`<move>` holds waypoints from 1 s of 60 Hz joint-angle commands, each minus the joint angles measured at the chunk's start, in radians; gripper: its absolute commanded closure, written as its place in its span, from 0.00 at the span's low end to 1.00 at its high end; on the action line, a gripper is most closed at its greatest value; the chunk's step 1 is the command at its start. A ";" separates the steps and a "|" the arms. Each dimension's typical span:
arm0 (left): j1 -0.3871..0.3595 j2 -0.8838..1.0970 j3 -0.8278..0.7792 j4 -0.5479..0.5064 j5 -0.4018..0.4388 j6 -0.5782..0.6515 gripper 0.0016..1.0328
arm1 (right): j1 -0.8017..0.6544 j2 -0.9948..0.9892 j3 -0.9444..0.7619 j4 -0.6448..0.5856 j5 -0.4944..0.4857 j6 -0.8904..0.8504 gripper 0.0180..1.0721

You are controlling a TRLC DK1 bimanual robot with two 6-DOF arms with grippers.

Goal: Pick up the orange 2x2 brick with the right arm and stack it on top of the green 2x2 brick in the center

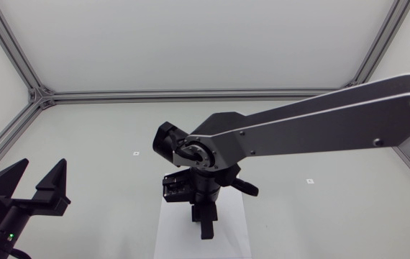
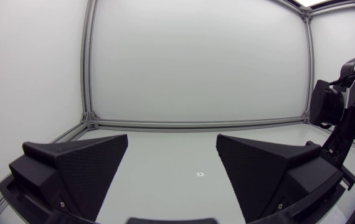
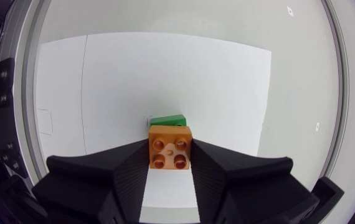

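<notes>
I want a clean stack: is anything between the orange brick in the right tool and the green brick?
Nothing visible. The orange brick is clamped in the right tool, the green brick ahead of it on white paper, with nothing between.

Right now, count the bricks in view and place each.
2. The orange brick is held in the right gripper; the green brick lies beyond it, partly hidden. Others may be hidden.

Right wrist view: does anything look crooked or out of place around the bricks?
Nothing stands out. The orange 2x2 brick sits square, studs up, between the right gripper's fingers; the green 2x2 brick shows just beyond it, on the white sheet.
</notes>
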 commanded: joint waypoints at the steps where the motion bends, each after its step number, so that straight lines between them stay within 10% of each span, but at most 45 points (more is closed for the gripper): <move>1: 0.001 -0.006 -0.041 -0.011 0.003 0.005 0.04 | 0.009 0.044 -0.016 -0.025 0.015 -0.028 0.94; 60: 0.001 -0.006 -0.041 -0.011 0.003 0.005 0.04 | 0.009 0.121 0.033 -0.122 0.017 -0.143 0.94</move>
